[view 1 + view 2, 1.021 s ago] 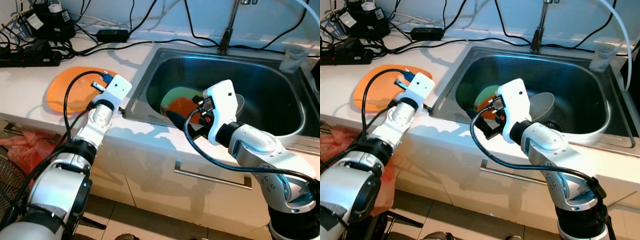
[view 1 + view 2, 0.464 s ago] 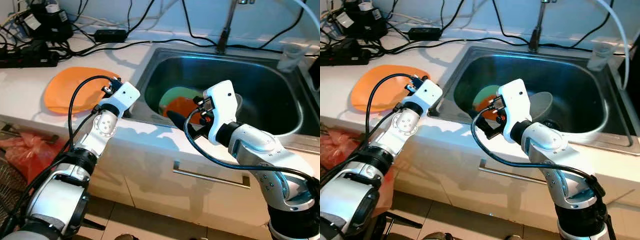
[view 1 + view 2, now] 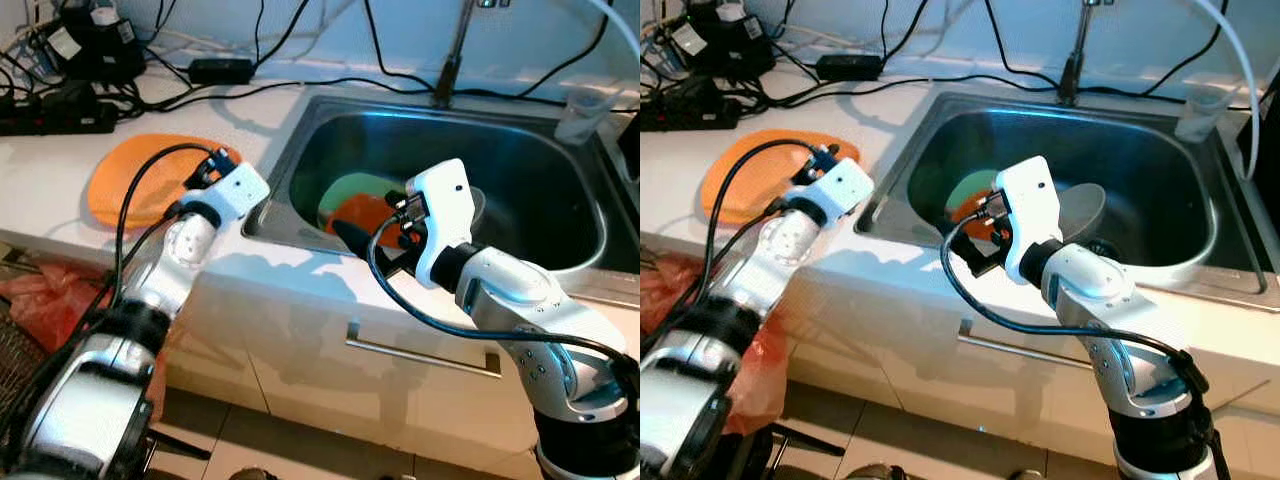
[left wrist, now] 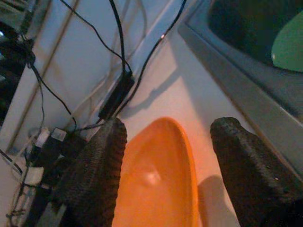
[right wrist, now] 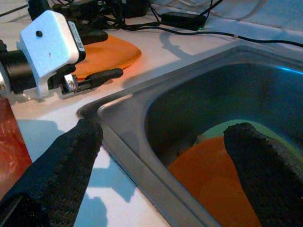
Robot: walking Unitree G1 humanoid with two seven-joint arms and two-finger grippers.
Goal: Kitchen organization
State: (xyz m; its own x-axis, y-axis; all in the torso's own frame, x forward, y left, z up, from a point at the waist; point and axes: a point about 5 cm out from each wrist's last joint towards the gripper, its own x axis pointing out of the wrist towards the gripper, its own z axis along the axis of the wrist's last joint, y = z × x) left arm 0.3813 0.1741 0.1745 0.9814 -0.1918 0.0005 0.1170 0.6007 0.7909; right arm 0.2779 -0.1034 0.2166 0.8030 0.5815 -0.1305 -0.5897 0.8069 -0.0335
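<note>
An orange plate [image 3: 135, 180] lies on the white counter left of the steel sink [image 3: 290, 160]. My left gripper [image 4: 170, 130] is open, its fingers [image 5: 102, 75] low over that plate's right edge with nothing between them. Inside the sink an orange plate [image 3: 362, 212] rests on a green plate [image 3: 355, 188], with a grey bowl [image 3: 1087, 205] beside them. My right gripper [image 5: 165, 130] is open at the sink's front rim, one finger outside over the counter and one over the orange plate in the sink.
Power strips [image 3: 60, 110], a black adapter [image 3: 222, 70] and cables crowd the back left of the counter. A faucet [image 3: 452, 65] stands behind the sink and a clear cup [image 3: 585, 115] at back right. A drawer handle [image 3: 425, 355] and a red bag [image 3: 40, 300] are below.
My left wrist has drifted a little back to the left toward the counter plate and its forearm has swung. The right arm has held still.
</note>
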